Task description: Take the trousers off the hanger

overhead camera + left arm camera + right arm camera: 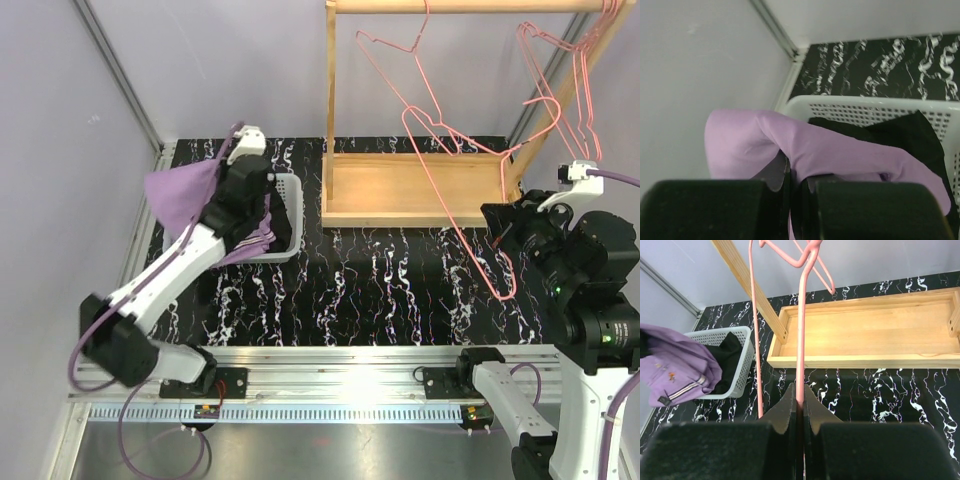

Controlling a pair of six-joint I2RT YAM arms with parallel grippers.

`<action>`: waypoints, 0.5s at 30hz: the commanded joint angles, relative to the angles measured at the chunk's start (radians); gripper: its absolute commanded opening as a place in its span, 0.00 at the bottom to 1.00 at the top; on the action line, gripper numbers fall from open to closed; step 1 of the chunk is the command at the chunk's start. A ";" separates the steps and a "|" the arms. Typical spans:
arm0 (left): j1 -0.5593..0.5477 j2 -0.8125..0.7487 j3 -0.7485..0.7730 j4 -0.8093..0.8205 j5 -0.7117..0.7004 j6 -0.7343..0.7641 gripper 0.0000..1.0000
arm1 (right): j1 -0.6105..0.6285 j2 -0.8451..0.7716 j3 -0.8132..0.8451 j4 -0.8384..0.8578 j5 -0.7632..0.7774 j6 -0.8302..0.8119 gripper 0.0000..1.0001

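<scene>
Left tool (790,175), clamping the purple trousers (840,152), could drop them outside the basket (865,103); right tool (799,405) pinches the hanger (801,330).

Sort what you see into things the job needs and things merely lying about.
Job: purple trousers, shut in left gripper; black trousers; pink hanger, pinched by right gripper; white basket holding the black pair.
Lying about: wooden rack; spare hangers on its rail.

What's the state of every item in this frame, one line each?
purple trousers: off the hanger, held up over the basket
black trousers: lying in the basket
pink hanger: bare, clamped low down
left gripper: shut on the purple trousers
right gripper: shut on the pink hanger
other hangers: bare, on the rail
</scene>
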State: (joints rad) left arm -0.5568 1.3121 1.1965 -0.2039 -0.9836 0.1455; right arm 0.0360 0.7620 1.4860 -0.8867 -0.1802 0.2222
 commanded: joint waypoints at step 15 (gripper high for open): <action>0.072 0.485 0.245 -0.213 0.276 -0.067 0.00 | -0.002 -0.007 -0.013 0.061 -0.035 0.008 0.00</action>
State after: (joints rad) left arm -0.4850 1.7222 1.3785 -0.2974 -0.7662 0.1402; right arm 0.0364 0.7609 1.4818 -0.8848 -0.1963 0.2241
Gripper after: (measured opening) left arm 0.046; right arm 0.063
